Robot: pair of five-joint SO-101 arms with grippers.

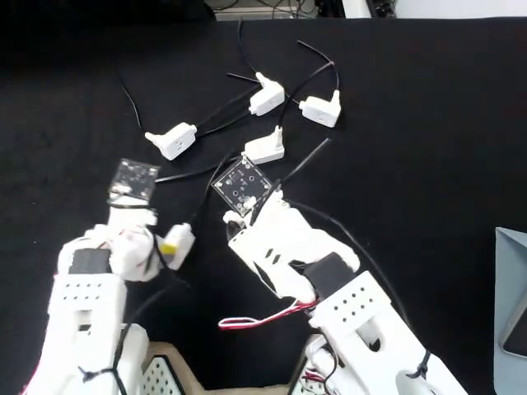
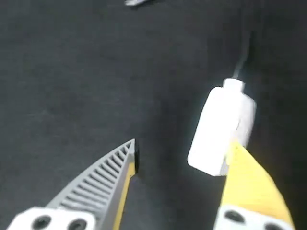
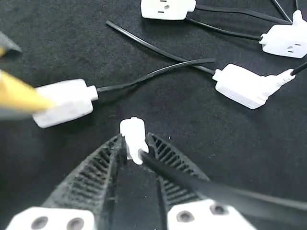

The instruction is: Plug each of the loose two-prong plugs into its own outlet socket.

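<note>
We see a black table (image 1: 428, 164) under everything, with both arms at its near edge. At the table's right edge stands a grey bin (image 1: 504, 271), and we cannot tell what is in it. Beyond the arms, well apart from the bin, lie four white sockets (image 1: 266, 99) on crossing black cables (image 1: 218, 111). Slots show on two of them, and for the other two we cannot tell. The left gripper (image 2: 182, 153) has its jaws wide apart and clamps nothing. Its yellow finger (image 2: 249, 177) touches the side of a white block (image 2: 220, 132) that lies on the table with a cable at its far end, while its grey finger (image 2: 120, 163) stands clear of the block. The right gripper (image 3: 134, 148) is just beside that block and near the closest socket. Its jaws are pinched together on a small plug (image 3: 133, 136), which sticks out past the fingertips, and the plug's black cable trails back over one finger.
</note>
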